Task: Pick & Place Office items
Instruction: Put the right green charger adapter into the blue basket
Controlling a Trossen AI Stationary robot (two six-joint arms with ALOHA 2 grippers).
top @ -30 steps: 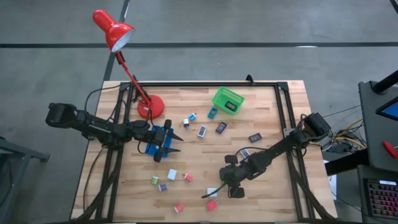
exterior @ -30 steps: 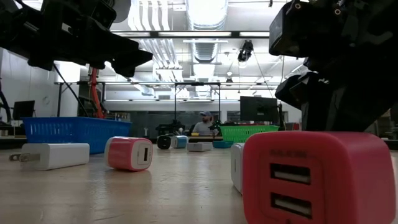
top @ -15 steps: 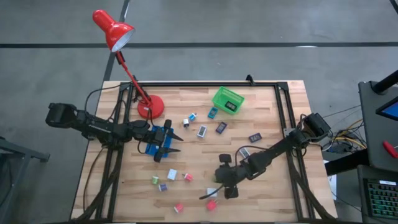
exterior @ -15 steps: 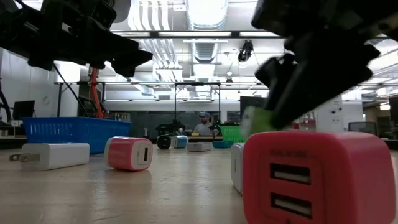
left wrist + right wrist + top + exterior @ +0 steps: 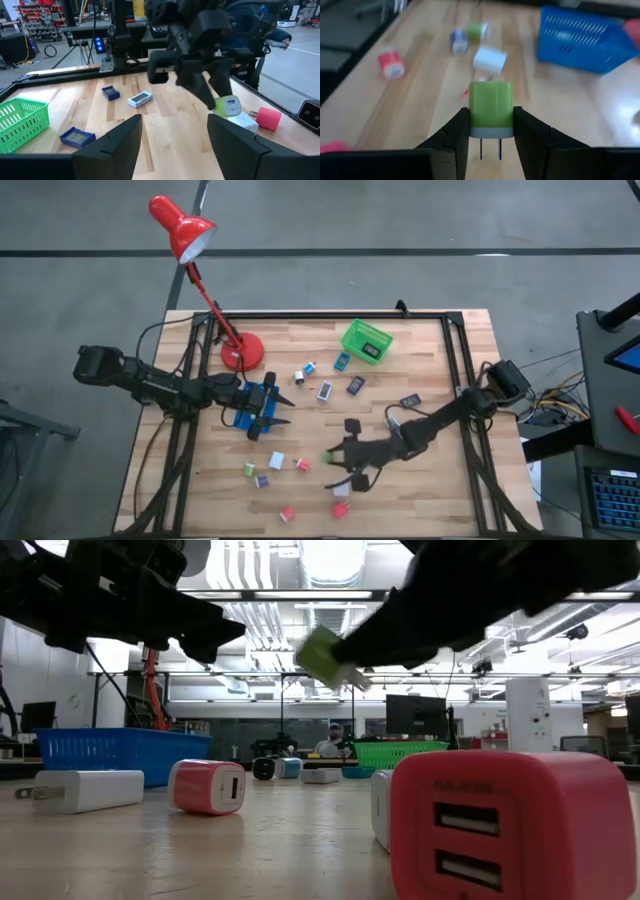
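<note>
My right gripper (image 5: 333, 457) is shut on a green plug-in cube (image 5: 490, 107) with two metal prongs, held above the table's near middle; the low view shows this cube (image 5: 322, 656) high in the air. Below and around it lie a white cube (image 5: 277, 461), a small red cube (image 5: 301, 465), a green cube (image 5: 249, 469), a purple cube (image 5: 261, 480) and a red cube (image 5: 340, 509), all resting on the wood. My left gripper (image 5: 288, 408) stands open over the blue tray (image 5: 252, 408) at the table's left and touches nothing. My right gripper pinches the green cube by its two opposite side faces (image 5: 471, 112) between its two fingers (image 5: 457, 131). The fingers come from the table's right, slanting a little downward. The cube is lifted clear of the table and tilted, its prongs (image 5: 490, 148) pointing back toward the wrist.
A green basket (image 5: 366, 341) stands at the far middle and the red lamp's base (image 5: 241, 352) at the far left. Several flat pieces lie between them, among them a teal one (image 5: 342, 361) and a dark one (image 5: 411, 401). A white piece (image 5: 342, 489) lies beside the near red cube.
My right gripper has risen from beside the near red cube and gone toward the table's left and far edge, tipping from pointing steeply down to nearly level. The green cube has gone up with it, clear of the table.
</note>
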